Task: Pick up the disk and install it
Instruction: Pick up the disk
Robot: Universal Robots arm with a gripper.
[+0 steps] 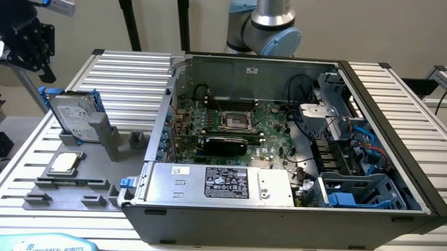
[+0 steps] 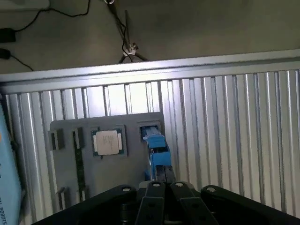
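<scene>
1. The exterior view shows the disk (image 1: 72, 117) broadside, white label between blue carrier rails, with the open computer case (image 1: 244, 78) just beside its grey fixture (image 1: 70, 193).
2. The wrist view shows the disk edge-on (a narrow blue strip), near the CPU chip (image 2: 108, 142).
3. The disk stands on edge in the fixture's slot, long axis upright, its label facing the exterior camera.
4. The gripper (image 2: 164, 171) is above the disk, fingers pressed together, holding nothing.
</scene>
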